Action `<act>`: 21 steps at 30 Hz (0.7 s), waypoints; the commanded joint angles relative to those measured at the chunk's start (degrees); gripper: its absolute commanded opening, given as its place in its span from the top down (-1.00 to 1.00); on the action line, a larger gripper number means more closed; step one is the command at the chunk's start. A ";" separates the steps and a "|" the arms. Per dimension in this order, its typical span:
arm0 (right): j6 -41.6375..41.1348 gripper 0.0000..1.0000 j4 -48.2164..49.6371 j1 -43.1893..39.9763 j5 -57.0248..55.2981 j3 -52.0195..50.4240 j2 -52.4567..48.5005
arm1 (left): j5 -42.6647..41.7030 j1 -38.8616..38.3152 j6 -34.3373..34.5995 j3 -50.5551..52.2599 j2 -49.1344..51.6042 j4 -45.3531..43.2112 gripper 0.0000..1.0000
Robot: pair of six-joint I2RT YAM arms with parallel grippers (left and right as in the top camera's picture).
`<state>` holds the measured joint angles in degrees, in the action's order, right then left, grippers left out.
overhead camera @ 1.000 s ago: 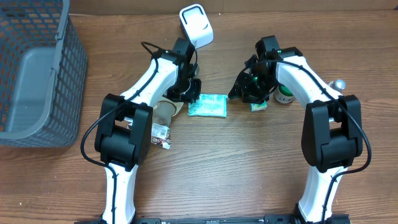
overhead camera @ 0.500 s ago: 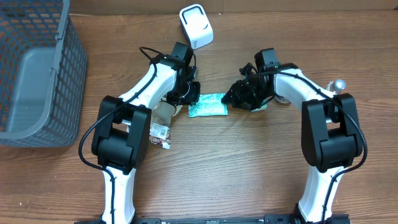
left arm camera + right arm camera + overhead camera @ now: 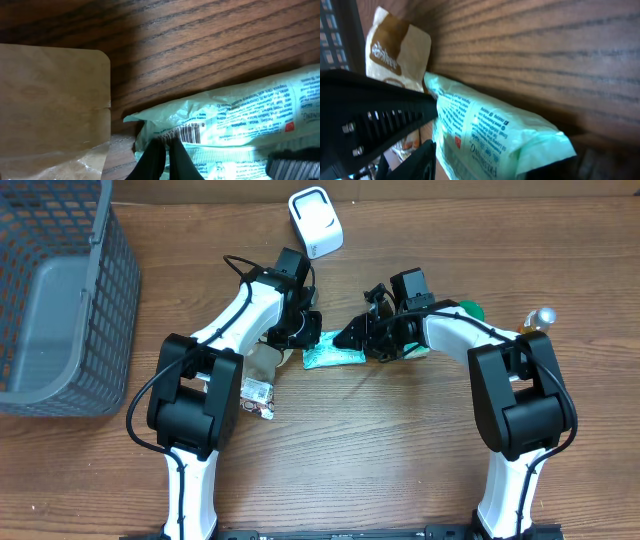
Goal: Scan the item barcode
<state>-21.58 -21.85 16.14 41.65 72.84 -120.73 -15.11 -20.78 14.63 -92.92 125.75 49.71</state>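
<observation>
- Picking the item up off the table (image 3: 380, 450) is the step in hand, by my reading. The green packet (image 3: 335, 356) lies flat, not yet lifted, well apart from the white scanner (image 3: 315, 222), on the side of it toward the arm bases.
- Left gripper (image 3: 303, 332): between the scanner and the packet, down at the packet's end. Its jaws are closed right up, and the tips meet at the packet's edge, right by the barcode (image 3: 186, 134). Whether a fold of film is pinched there, I cannot tell.
- Right gripper (image 3: 358, 335): also on the base side of the scanner, at the packet's other end. The wrist view shows one ridged finger (image 3: 385, 125) against the packet's side, with the packet running across between the jaws. The jaws stand partway apart; gripping or only straddling, I cannot tell.
- The barcode faces upward on the packet.
- Brown paper pouch (image 3: 262, 362): farther from the scanner than the left gripper, just beside the packet, with no gripper on it.
- Next move, as a judgement: get a firm hold, lift the packet clear and carry it toward the scanner. Then turn the packet so the barcode faces the scanner.
- The film looks slack and crinkled, so the code patch needs holding flat. No finger should cover it.
</observation>
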 commanded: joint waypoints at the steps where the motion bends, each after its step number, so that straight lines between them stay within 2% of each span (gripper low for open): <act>1: -2.67 0.20 1.86 1.99 1.99 -0.13 0.15 | 0.74 -0.26 0.13 2.56 1.44 0.57 0.92; 10: -2.67 0.25 -0.31 1.01 2.29 -0.13 0.15 | 3.17 -0.28 0.13 2.56 1.44 0.57 0.91; 17: -1.97 0.25 -0.85 -2.60 12.48 -0.09 0.17 | 3.69 -0.28 0.15 2.56 1.44 0.59 0.92; 21: -1.75 0.41 -0.96 -3.58 13.99 -0.09 0.17 | 3.69 -0.28 0.15 2.56 1.44 0.55 0.92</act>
<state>-23.99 -23.16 13.15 50.89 72.73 -120.73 -14.28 -20.62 14.63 -92.86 125.71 49.91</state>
